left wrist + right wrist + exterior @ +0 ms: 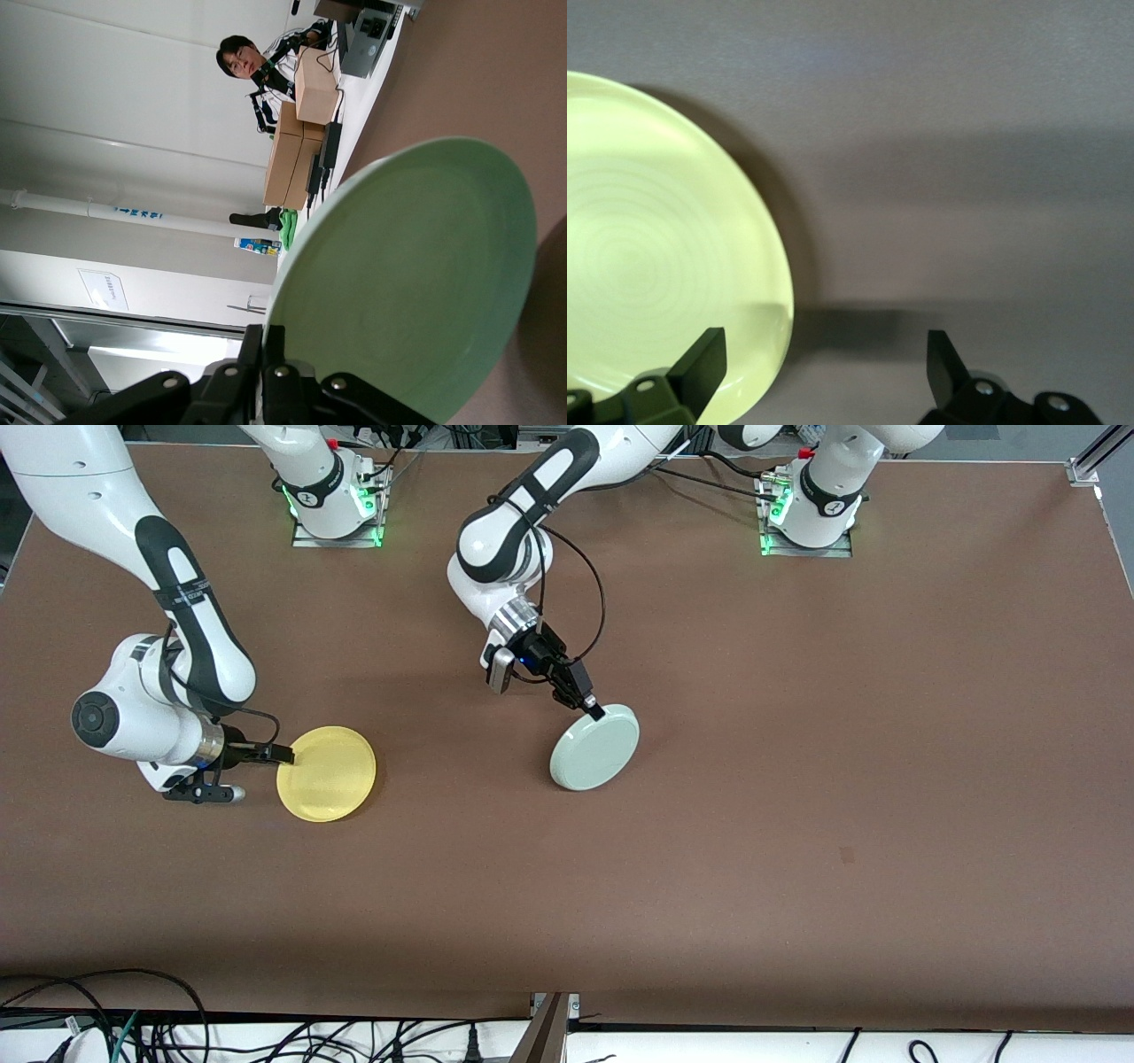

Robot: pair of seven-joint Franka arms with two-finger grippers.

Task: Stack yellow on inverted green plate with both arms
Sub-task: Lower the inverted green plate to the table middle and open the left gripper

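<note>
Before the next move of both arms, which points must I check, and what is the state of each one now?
1. Left gripper shut on green plate rim: ok.
2. Green plate already lying inverted on table: not ok, it is tilted, pinched at its rim.
3. Right gripper open: ok.
4. Right gripper at yellow plate edge: ok, one finger is over the rim.
5. Yellow plate gripped: not ok, it lies flat.
6. Plates apart, nothing between them: ok.
</note>
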